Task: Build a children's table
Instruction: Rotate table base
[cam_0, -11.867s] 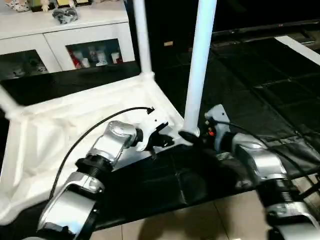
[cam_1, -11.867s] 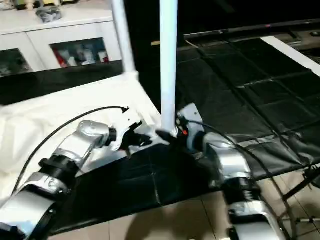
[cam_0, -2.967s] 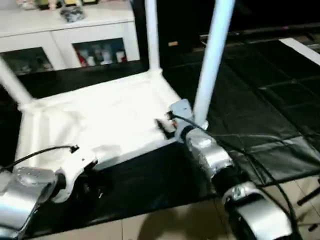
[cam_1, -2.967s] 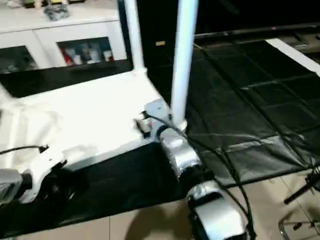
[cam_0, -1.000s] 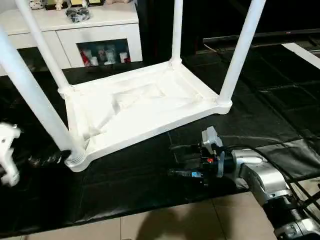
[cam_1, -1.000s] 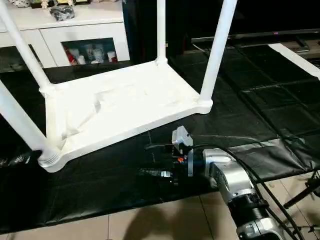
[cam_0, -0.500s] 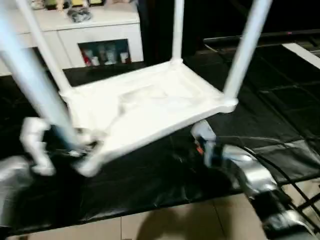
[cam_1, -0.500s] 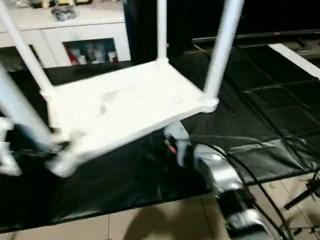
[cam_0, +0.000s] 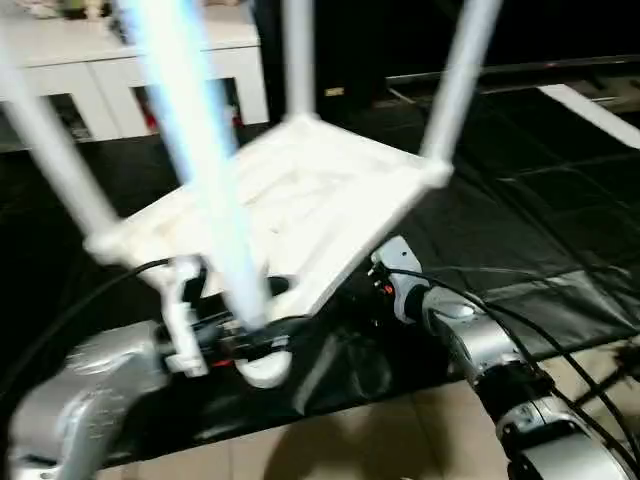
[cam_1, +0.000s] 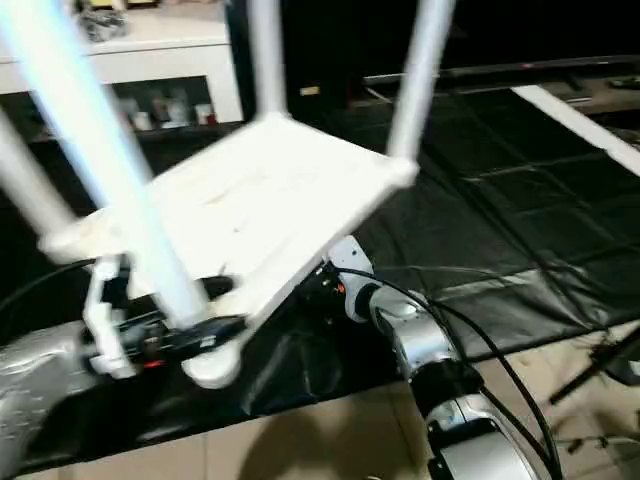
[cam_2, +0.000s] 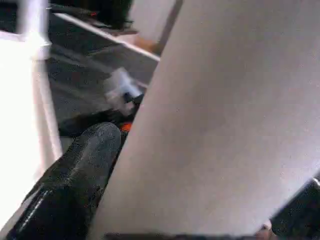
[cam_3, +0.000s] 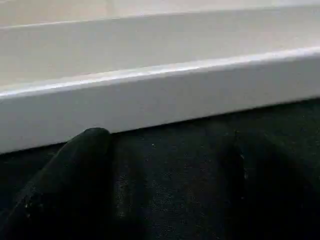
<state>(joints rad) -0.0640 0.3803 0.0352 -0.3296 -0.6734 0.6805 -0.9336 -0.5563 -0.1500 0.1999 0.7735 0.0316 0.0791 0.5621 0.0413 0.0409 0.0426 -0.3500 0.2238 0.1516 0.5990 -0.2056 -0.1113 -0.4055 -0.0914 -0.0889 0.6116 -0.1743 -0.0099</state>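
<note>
The children's table (cam_0: 300, 195) is upside down on the black mat (cam_0: 540, 200) and tilted, with its white legs pointing up. My left gripper (cam_0: 245, 335) is open around the base of the nearest leg (cam_0: 200, 170), just above the corner socket (cam_0: 262, 368). In the left wrist view that leg (cam_2: 215, 125) lies against one black finger (cam_2: 75, 185). My right gripper (cam_3: 165, 200) is open and low on the mat, right at the table's near long edge (cam_3: 160, 95). In the head view its wrist (cam_0: 405, 290) sits beside that edge and its fingertips are over the black mat.
A white cabinet (cam_0: 60, 90) with glass doors stands at the back left. Black cables (cam_0: 560, 310) trail over the mat beside my right forearm. Tiled floor (cam_0: 400, 440) starts at the mat's near edge.
The table has tilted and swung, with its near corner now closer to me. My left gripper swung to the right with the nearest leg. My right gripper moved down beside the table's edge.
</note>
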